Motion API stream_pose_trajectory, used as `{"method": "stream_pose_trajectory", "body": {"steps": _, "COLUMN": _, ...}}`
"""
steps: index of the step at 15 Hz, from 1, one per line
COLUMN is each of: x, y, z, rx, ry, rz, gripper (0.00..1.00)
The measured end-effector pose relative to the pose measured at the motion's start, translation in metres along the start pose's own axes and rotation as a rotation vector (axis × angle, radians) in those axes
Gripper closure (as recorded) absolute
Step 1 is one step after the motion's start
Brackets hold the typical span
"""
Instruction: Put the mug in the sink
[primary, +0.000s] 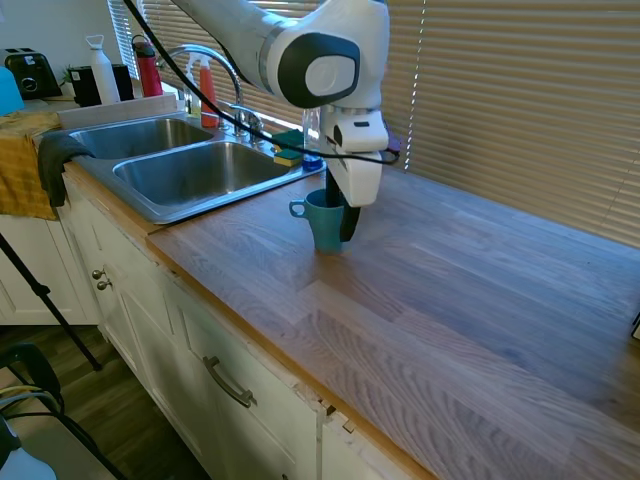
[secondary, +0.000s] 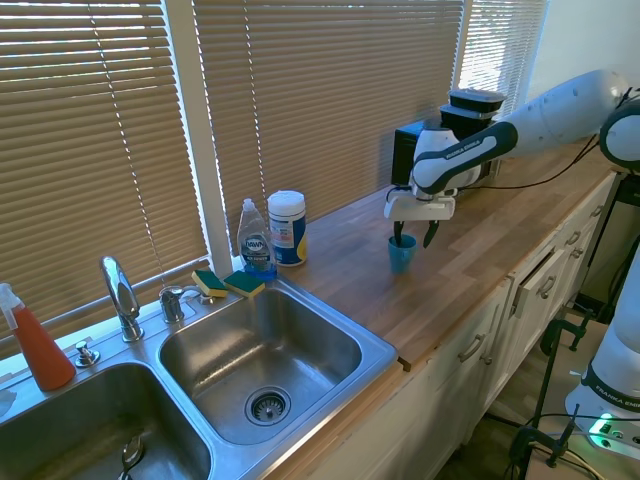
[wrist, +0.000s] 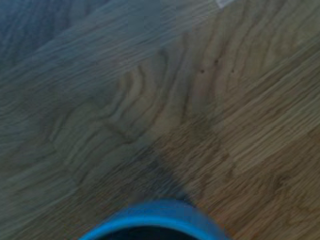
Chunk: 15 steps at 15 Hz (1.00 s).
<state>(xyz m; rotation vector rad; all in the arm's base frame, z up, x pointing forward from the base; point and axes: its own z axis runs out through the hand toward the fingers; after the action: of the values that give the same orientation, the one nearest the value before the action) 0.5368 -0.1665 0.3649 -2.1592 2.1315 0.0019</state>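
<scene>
Teal mug (primary: 324, 221) upright, handle sinkward.

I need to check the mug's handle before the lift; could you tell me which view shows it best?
The first exterior view: the mug stands upright on the countertop, loop handle facing the sink. The second exterior view shows it small, handle barely visible; the wrist view shows only a blurred rim.

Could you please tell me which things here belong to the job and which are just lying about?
Job: mug, sink, gripper straddling the mug's wall.
Lying about: sponges, dish soap, wipes canister, orange spray bottle, red bottle, toaster.
</scene>
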Motion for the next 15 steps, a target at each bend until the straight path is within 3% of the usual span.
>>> {"method": "stream_pose_trajectory", "body": {"steps": 9, "x": 0.001, "y": -0.009, "z": 0.030, "rx": -0.018, "ry": -0.021, "rz": 0.015, "gripper": 1.00}}
{"method": "stream_pose_trajectory", "body": {"steps": 15, "x": 0.000, "y": -0.009, "z": 0.033, "rx": -0.003, "ry": -0.018, "rz": -0.051, "gripper": 1.00}}
